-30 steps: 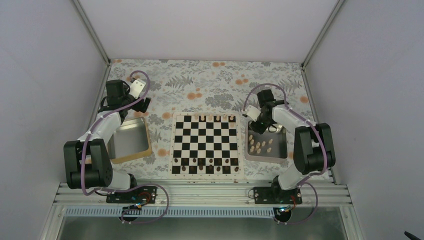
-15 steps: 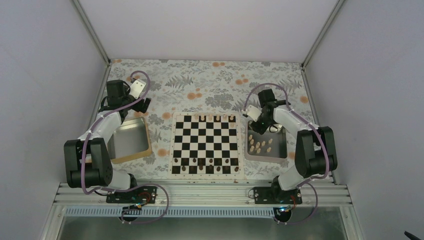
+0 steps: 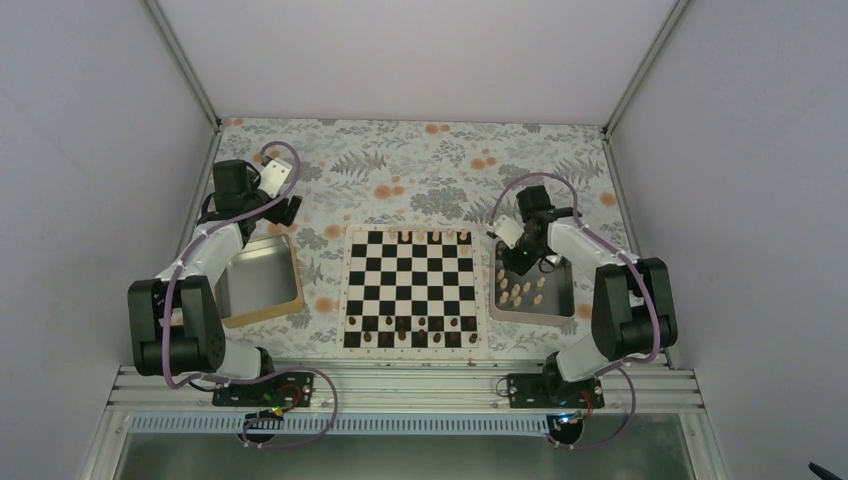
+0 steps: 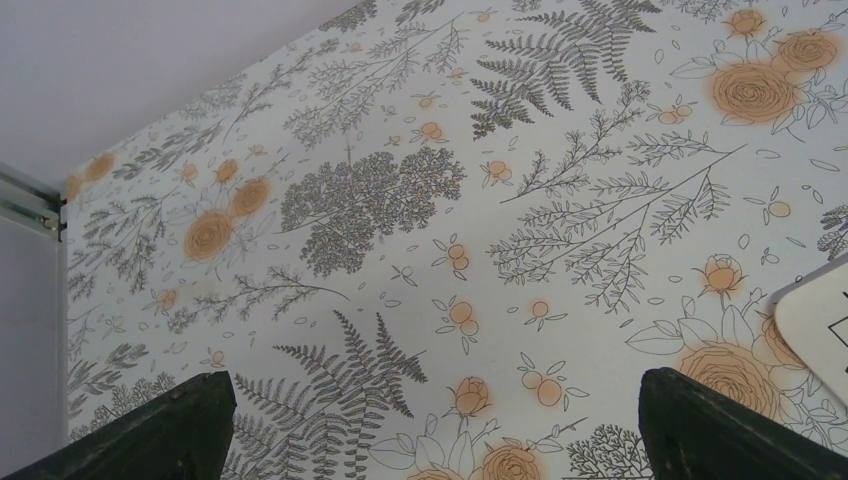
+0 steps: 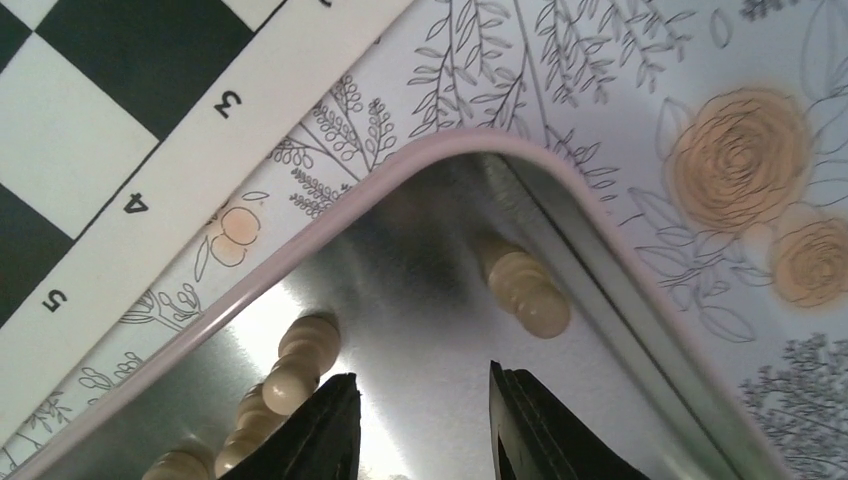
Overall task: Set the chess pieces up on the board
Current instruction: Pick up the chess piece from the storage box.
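The board (image 3: 410, 290) lies in the middle of the table, with several pale chess pieces (image 3: 430, 237) along its far row and dark ones along the near rows. More pale chess pieces (image 3: 520, 292) lie in the steel tray (image 3: 560, 300) to the board's right. My right gripper (image 3: 526, 260) hangs low over that tray's far left corner. In the right wrist view the right gripper (image 5: 425, 400) is open a little, with only bare steel between its jaws. One pale piece (image 5: 525, 290) lies ahead and another (image 5: 295, 365) beside the left finger. My left gripper (image 4: 430, 420) is wide open and holds nothing.
A second steel tray (image 3: 258, 280) with a wooden rim sits left of the board, below my left gripper (image 3: 288, 210). The board's corner (image 4: 815, 320) shows at the right of the left wrist view. The tray's rim (image 5: 440, 150) curves close ahead of the right fingers.
My right gripper has shifted slightly toward the near right, deeper over the tray's corner. The left arm has not moved.
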Tool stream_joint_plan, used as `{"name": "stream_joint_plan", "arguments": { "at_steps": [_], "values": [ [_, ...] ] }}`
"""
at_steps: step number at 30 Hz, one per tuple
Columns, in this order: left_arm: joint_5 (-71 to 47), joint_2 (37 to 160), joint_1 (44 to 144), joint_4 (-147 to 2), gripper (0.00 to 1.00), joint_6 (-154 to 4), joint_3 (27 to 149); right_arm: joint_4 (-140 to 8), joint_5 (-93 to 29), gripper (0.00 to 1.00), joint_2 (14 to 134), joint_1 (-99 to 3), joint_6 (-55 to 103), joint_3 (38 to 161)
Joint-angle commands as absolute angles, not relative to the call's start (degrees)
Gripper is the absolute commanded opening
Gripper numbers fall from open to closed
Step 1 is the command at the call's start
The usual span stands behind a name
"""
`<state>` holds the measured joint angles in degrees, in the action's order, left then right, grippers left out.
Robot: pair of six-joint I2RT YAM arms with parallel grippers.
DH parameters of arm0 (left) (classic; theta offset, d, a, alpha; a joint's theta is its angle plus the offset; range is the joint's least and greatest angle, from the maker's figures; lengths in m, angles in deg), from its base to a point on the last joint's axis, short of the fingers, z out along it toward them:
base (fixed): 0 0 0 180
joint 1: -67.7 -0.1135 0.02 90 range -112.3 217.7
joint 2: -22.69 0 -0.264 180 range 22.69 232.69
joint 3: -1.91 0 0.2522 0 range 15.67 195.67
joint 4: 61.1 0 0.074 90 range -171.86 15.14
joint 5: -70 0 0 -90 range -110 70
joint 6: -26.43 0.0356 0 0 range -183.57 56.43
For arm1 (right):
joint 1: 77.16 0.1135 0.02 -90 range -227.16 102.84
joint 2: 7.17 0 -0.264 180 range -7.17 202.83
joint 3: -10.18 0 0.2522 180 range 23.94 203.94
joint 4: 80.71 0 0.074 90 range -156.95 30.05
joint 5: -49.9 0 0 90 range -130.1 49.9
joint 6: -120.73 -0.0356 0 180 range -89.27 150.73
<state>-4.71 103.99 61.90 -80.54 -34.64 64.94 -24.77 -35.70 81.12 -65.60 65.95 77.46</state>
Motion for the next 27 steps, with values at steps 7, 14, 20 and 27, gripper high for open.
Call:
{"name": "stream_joint_plan", "arguments": {
  "at_steps": [7, 14, 20, 27],
  "values": [
    [-2.64, 104.89, 61.6, -79.64, 1.0, -34.77, 66.02, -32.99, -34.14, 0.31, 77.15, -65.72, 56.25, 72.14],
    [-2.27, 104.99, 61.55, -79.7, 1.0, -34.83, 66.03, -36.43, -35.63, 0.3, 76.67, -66.06, 53.39, 71.29],
    [-2.27, 105.28, 61.55, -79.6, 1.0, -34.88, 66.12, -37.79, -37.58, 0.28, 76.7, -66.9, 52.37, 70.9],
    [-1.9, 105.61, 61.55, -79.7, 1.0, -34.84, 66.23, -39.2, -39.21, 0.28, 78.54, -67.21, 52.25, 70.78]
  ]
}}
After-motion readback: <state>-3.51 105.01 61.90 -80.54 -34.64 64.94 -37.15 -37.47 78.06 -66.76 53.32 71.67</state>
